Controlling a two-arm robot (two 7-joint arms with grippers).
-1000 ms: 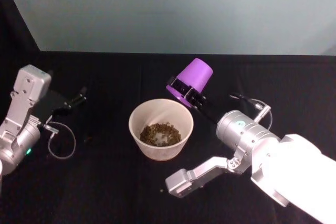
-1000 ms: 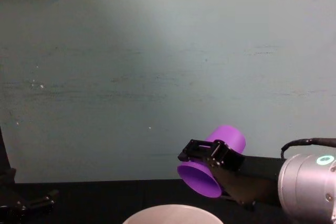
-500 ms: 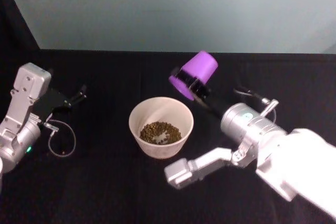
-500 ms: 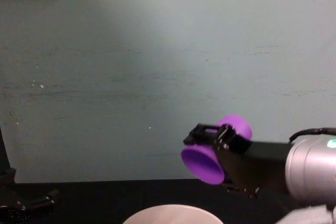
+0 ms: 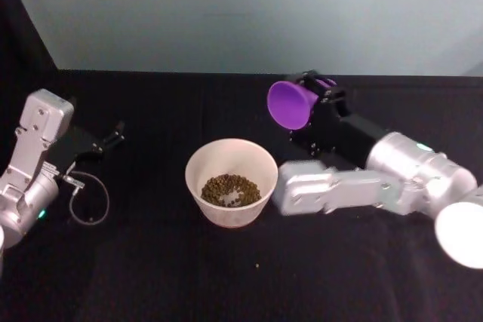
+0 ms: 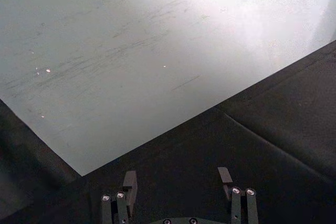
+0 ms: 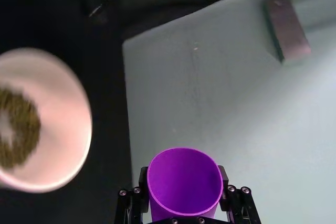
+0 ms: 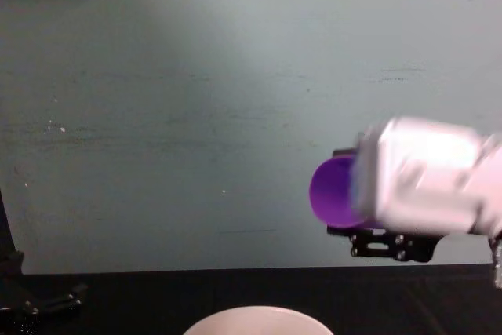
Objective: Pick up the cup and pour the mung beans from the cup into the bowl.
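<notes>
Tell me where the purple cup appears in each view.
Head view: the cup, in the right gripper, up-right of the bowl.
Chest view: cup right of centre, above the bowl rim.
Right wrist view: cup clamped in the gripper, mouth toward the camera.
Left wrist view: open left gripper faces the wall.
Shared landmark: the bowl.

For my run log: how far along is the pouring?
Done: mung beans lie in the wide pale pinkish-white bowl; the small purple plastic cup looks empty. In hand: the right gripper holds that cup tipped sideways, raised right of the bowl; the left gripper sits parked, open. Left: perhaps setting it down.
</notes>
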